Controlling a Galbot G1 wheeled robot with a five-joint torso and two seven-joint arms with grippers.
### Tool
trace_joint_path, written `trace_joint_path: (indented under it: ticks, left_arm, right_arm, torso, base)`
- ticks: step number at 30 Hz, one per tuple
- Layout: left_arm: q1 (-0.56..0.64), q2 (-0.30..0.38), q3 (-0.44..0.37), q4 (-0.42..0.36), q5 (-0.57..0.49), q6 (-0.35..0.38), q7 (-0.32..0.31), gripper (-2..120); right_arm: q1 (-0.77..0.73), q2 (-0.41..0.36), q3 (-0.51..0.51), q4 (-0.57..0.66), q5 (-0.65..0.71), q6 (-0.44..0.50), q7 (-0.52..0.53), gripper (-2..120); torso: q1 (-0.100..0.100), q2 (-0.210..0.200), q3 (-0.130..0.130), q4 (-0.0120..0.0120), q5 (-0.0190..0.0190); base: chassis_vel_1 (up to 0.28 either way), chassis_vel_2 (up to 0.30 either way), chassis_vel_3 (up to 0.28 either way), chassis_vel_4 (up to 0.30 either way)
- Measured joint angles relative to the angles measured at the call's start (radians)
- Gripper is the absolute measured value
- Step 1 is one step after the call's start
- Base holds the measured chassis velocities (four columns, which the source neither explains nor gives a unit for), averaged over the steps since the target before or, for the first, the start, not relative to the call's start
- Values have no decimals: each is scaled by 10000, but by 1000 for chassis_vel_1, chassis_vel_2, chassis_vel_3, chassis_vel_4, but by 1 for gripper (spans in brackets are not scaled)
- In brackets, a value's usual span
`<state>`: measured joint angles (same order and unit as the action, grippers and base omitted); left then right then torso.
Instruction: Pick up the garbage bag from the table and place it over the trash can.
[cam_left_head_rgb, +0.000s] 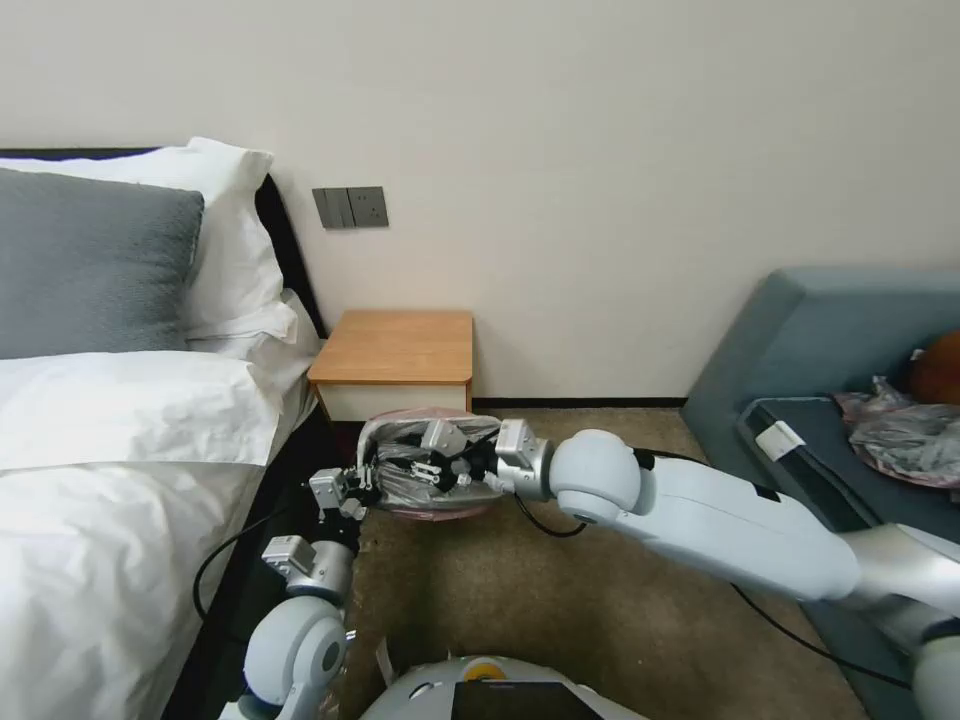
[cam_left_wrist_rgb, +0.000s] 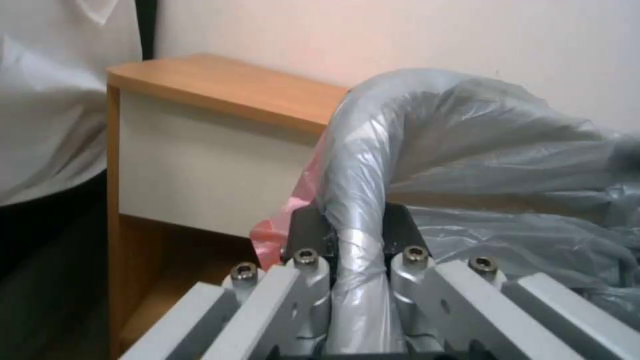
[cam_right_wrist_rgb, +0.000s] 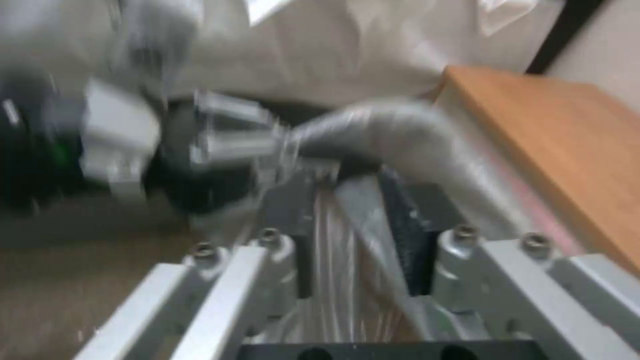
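- Far left, the bed (cam_left_head_rgb: 120, 450) with white sheets and a grey pillow runs along the side of the scene.
- Left hand (cam_left_head_rgb: 352, 487) sits low by the bed's edge, just left of the bin; in its wrist view the fingers (cam_left_wrist_rgb: 308, 235) are clenched on the rim, with a tube of grey bag (cam_left_wrist_rgb: 360, 210) wrapped over it and running between them.
- The bag (cam_left_head_rgb: 425, 465) is stretched over the bin on the carpet, right in front of the counter (cam_left_head_rgb: 395, 350); pink edge (cam_left_wrist_rgb: 283, 225) peeks out beside the left hand's fingers and under the bin's near side.
- The bin itself is almost wholly covered by plastic, so its colour can't be made out; it stands lower than the counter top.
- Counter top is bare wood, white drawer front below, against the wall.
- Right hand (cam_left_head_rgb: 447, 462) reaches in from the right, over the bin's mouth, and its wrist view shows the fingers (cam_right_wrist_rgb: 400, 220) closing on a fold of the bag (cam_right_wrist_rgb: 373, 135), with the left hand (cam_right_wrist_rgb: 220, 135) just beyond, blurred.
- Far right, a blue-grey sofa (cam_left_head_rgb: 830, 340) with more crumpled plastic lying on it.
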<state>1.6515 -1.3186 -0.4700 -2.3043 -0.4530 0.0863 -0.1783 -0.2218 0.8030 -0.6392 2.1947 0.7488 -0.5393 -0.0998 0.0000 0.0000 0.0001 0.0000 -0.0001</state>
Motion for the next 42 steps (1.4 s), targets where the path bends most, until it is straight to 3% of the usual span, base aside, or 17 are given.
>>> trace_joint_path:
  ticks: [6,25,31,42]
  left_arm:
    - [140,-35,15,-82,244,-130,147,5]
    - [362,-197,64,-247,499,-358,389,5]
    - [369,-253,156,-241,784,-479,545,5]
    - [429,-228,110,-311,1111,-705,812,5]
  right_arm:
    - [79,126,-439,-388,-1040,-189,-490,0]
    - [-52,907,-1115,-1751,-3468,-89,-374,0]
    - [173,1284,-1442,-1816,-3328,-944,541,0]
    - [519,1535,-1869,-2071,-3547,-1620,535,0]
  torso:
    - [0,0,0,-1,1]
    - [0,0,-1,0,1]
    - [0,0,-1,1,0]
    - [0,0,-1,0,1]
  base:
    - [0,0,0,0]
    - [0,0,0,0]
    - [0,0,0,0]
    - [0,0,0,0]
